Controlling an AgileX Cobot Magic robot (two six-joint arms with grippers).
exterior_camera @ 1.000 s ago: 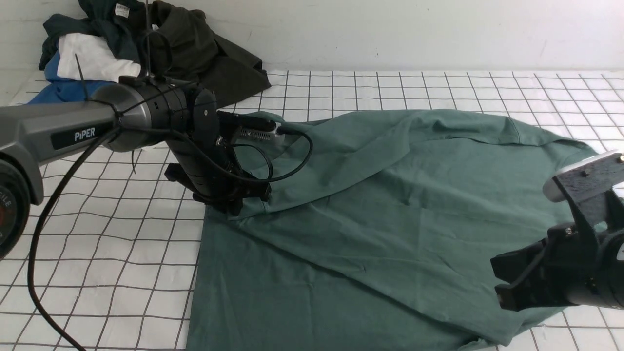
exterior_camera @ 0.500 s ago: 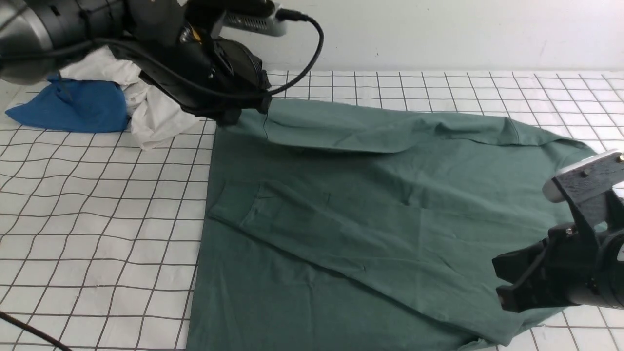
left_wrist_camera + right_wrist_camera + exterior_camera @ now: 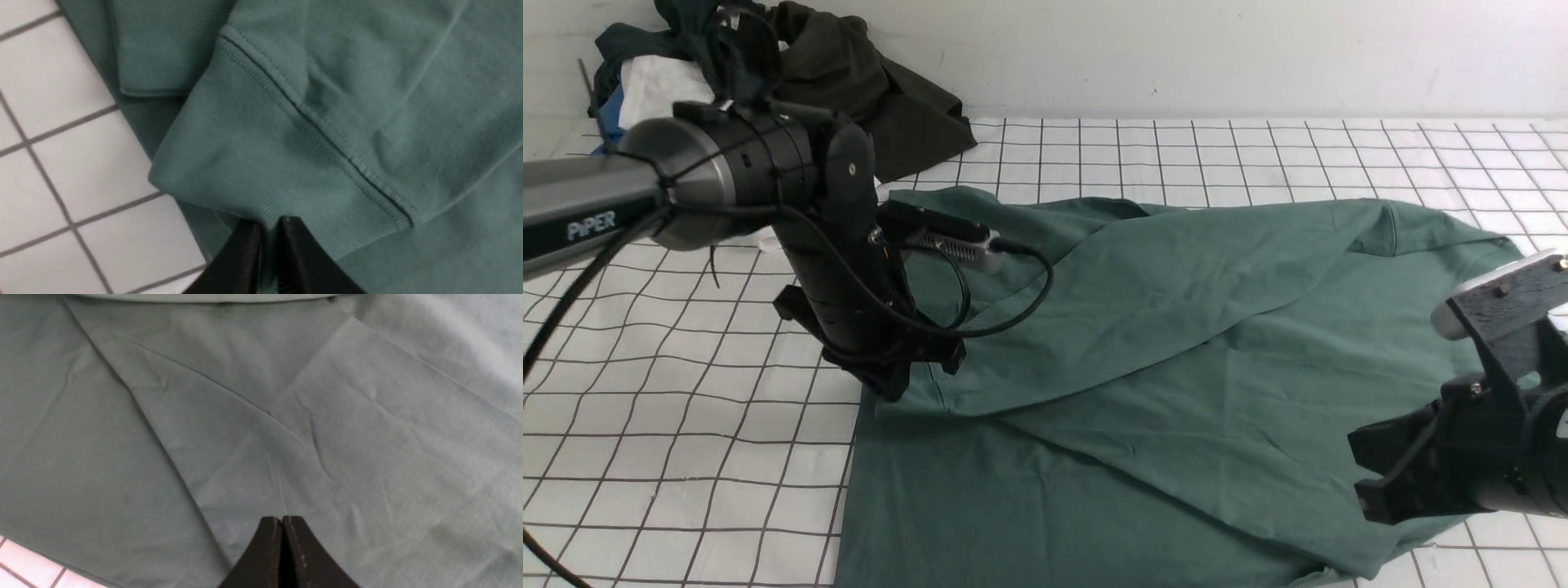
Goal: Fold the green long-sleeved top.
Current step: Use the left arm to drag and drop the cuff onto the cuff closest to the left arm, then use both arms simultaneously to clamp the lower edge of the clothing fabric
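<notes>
Main risk: the cuff (image 3: pixel 245 171) slips out of the left gripper (image 3: pixel 905 374). The bite is only on the ribbed edge, a thin pinch, so any tug along the sleeve (image 3: pixel 1111 327) could pull it free and the sleeve would flop down skewed. Second risk: dragging the sleeve hauls the body of the top (image 3: pixel 1029 506) with it, since nothing pins the cloth. The right gripper (image 3: pixel 1368 483) hangs at the side far from the pile (image 3: pixel 792 73) of dark clothes and looks not to be pressing, so the spread layer may bunch or slide on the grid mat (image 3: pixel 686 425). Third: the sleeve lies diagonal with a soft ridge, so letting go here likely gives a crooked fold. The cable loop at the left wrist hangs close over the cloth and could snag. Left jaws: nearly together, the narrow gap filled with green rib, so holding the cuff. Right jaws: pressed together, nothing between them, only flat cloth under the tips; well above it, not touching. The top lies spread on the mat, nearer the robot than the pile and off to its right, mostly well apart from it; only one far edge comes near the pile's dark flap. The cuff sits at the top's pile-side edge, right in the left jaws. The rest of the top runs away from them toward the right gripper.
</notes>
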